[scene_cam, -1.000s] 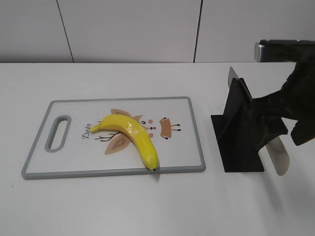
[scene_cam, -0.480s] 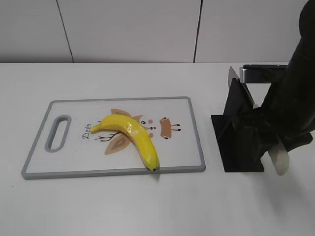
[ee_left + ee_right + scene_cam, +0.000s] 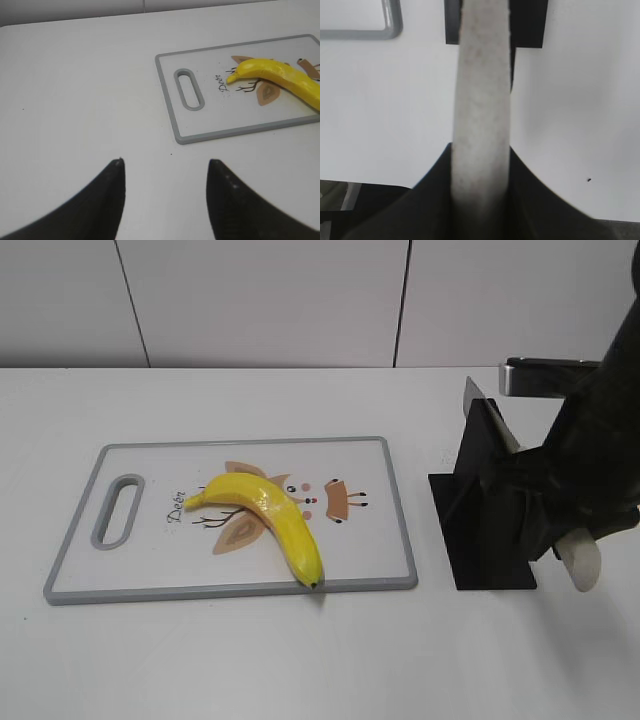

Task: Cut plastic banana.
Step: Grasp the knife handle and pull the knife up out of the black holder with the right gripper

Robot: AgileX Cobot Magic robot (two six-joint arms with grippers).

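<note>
White tabletop [image 3: 250,660] runs back to a pale panelled wall, and on it lies a grey-rimmed cutting board [image 3: 400,530] with a slot handle at its left end and a cartoon deer print. On that board, toward the front edge, rests the plastic banana [image 3: 270,520], stem pointing left near the printed word, dark tip touching the grey rim at the front. It is whole and nothing touches it but the board.

To the right of the board, apart from it, stands a black knife stand [image 3: 485,505] on a flat black base. Right gripper [image 3: 570,530] sits against the stand's right side, its dark arm hiding much of the stand behind it. Its fingers are closed tight on a pale, speckled knife handle [image 3: 482,100], whose rounded end pokes out below the gripper in the exterior view; the wrist view shows the handle running from between the fingers up to the stand. The blade shows above the top of the stand.

Left gripper [image 3: 165,195] hangs over bare table left of the board, well clear of the banana, fingers spread wide with nothing between them.
</note>
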